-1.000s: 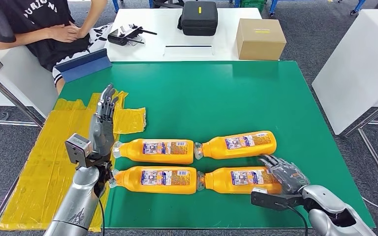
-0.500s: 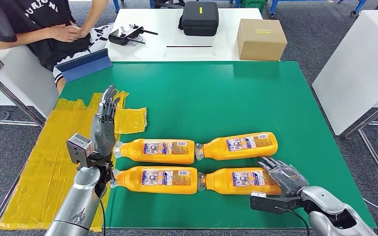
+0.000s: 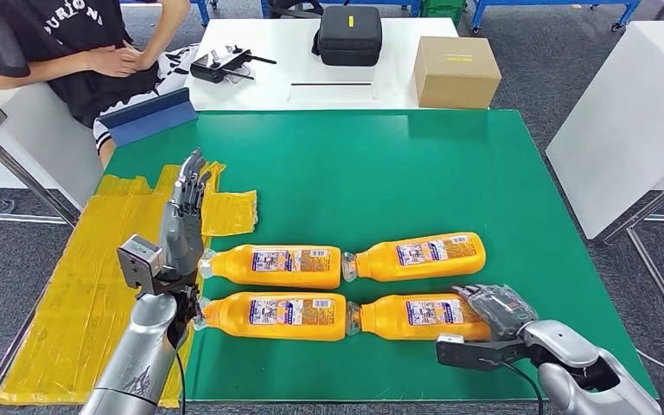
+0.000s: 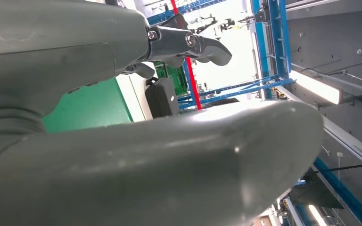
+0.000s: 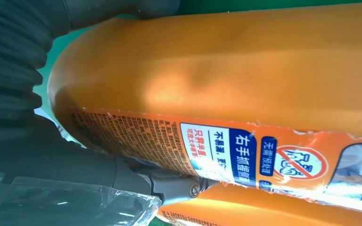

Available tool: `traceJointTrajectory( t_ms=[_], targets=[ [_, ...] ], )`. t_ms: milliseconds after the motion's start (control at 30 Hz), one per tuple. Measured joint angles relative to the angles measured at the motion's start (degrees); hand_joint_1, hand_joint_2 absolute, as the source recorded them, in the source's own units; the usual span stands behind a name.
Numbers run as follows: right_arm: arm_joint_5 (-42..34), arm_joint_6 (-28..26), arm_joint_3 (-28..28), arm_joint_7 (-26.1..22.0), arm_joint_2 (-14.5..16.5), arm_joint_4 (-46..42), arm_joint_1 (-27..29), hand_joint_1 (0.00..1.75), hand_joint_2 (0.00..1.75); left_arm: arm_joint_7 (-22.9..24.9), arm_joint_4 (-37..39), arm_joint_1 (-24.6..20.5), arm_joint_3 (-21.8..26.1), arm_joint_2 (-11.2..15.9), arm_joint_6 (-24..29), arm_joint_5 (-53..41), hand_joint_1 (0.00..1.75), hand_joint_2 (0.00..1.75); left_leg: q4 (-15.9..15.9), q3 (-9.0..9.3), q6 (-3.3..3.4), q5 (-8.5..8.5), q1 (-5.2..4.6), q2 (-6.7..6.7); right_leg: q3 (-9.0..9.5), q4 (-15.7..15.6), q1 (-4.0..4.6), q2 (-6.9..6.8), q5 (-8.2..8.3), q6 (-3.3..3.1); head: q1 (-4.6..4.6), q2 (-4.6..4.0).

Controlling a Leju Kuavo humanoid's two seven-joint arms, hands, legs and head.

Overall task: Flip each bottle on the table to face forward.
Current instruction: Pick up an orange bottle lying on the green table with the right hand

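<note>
At lower right, the right hand point(image 3: 500, 309) is curled round the base of the near-right bottle point(image 3: 419, 317), best rolled slowly about its length; the left hand point(image 3: 181, 226) is raised, open, empty.

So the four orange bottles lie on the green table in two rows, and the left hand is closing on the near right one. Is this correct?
Not quite: it is the right hand at the near right bottle, as the head view shows. The left hand stands raised by the table's left edge, holding nothing. The four bottles do lie in two rows.
</note>
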Motion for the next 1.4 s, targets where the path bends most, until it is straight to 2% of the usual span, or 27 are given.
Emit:
traceJointTrajectory(
  t_ms=[167, 300, 767, 967, 1200, 1400],
  targets=[
    [0.02, 0.00, 0.27, 0.01, 0.13, 0.65, -0.52, 1.67, 1.75, 0.02, 0.00, 0.01, 0.01, 0.01, 0.00, 0.00, 0.00, 0.00, 0.00, 0.04, 0.00, 0.00, 0.02, 0.01, 0.03, 0.00, 0.01, 0.02, 0.00, 0.00, 0.00, 0.00],
    [0.16, -0.15, 0.76, -0.02, 0.10, 1.39, -1.05, 1.75, 1.75, 0.01, 0.01, 0.03, 0.02, 0.01, 0.00, 0.05, 0.00, 0.00, 0.00, 0.10, 0.00, -0.01, 0.03, 0.08, 0.07, 0.00, 0.02, 0.06, 0.00, 0.00, 0.01, 0.00],
    [0.50, -4.04, -0.26, 0.65, 0.25, -0.80, 2.01, 1.75, 1.75, -0.13, 0.96, 0.50, 0.44, 0.27, 0.22, 0.70, 0.00, 0.00, 0.00, 0.15, 0.02, -0.02, 0.03, 0.11, 0.11, 0.00, 0.02, 0.06, 0.00, 0.00, 0.00, 0.00],
    [-0.04, -2.96, -2.72, 1.82, -1.98, -6.88, 7.10, 1.75, 1.75, -0.07, 0.96, 0.77, 1.22, 0.37, 0.21, 0.70, 0.00, 0.00, 0.00, -0.04, 0.02, -0.02, 0.03, -0.06, 0.03, 0.01, 0.01, -0.04, -0.03, 0.02, 0.00, 0.00],
    [-0.73, -2.59, -4.45, 1.74, -3.58, -10.02, 10.22, 1.75, 1.75, -0.07, 1.37, 0.83, 1.61, 0.45, 0.24, 0.70, 0.00, 0.00, 0.00, -0.13, 0.05, -0.04, 0.00, -0.14, 0.00, 0.00, -0.07, -0.04, -0.12, 0.17, -0.01, 0.00],
    [-1.66, -5.20, -7.00, 0.07, -2.32, -11.08, 10.53, 1.75, 1.75, -0.02, 1.39, 1.50, 2.89, 0.59, 0.71, 0.59, 0.00, 0.00, 0.00, -0.19, 0.06, -0.03, 0.00, -0.15, -0.01, 0.01, -0.17, -0.05, -0.12, 0.18, 0.00, 0.00]
  ],
)
